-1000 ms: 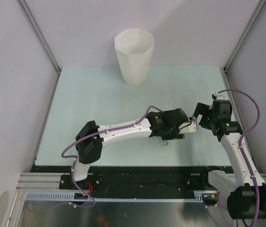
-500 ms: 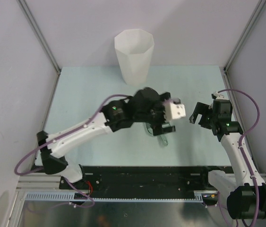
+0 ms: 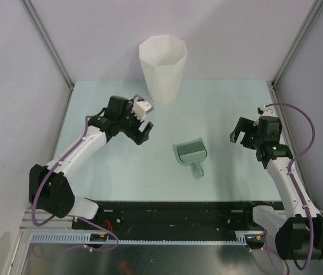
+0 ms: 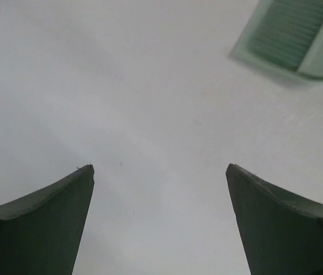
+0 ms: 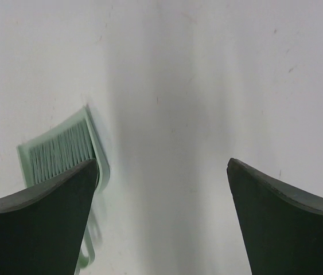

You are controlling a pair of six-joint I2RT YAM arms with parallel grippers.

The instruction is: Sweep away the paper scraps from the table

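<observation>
Trouble lies in a wrong reading: no paper scraps show on the tabletop (image 3: 109, 166) in any view, yet one could sit hidden behind the bin (image 3: 162, 69) and get missed. The left pincer (image 3: 143, 129) and right pincer (image 3: 240, 136) both hang spread and empty, the dustpan (image 3: 189, 152) lying ungripped between them; the left one, near the bin, could tip it with a careless swing

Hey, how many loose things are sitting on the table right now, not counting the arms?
2. The white bin stands at the far edge, about midway across; the green dustpan lies flat near the centre. Anything inside the bin could be hidden from these views.
</observation>
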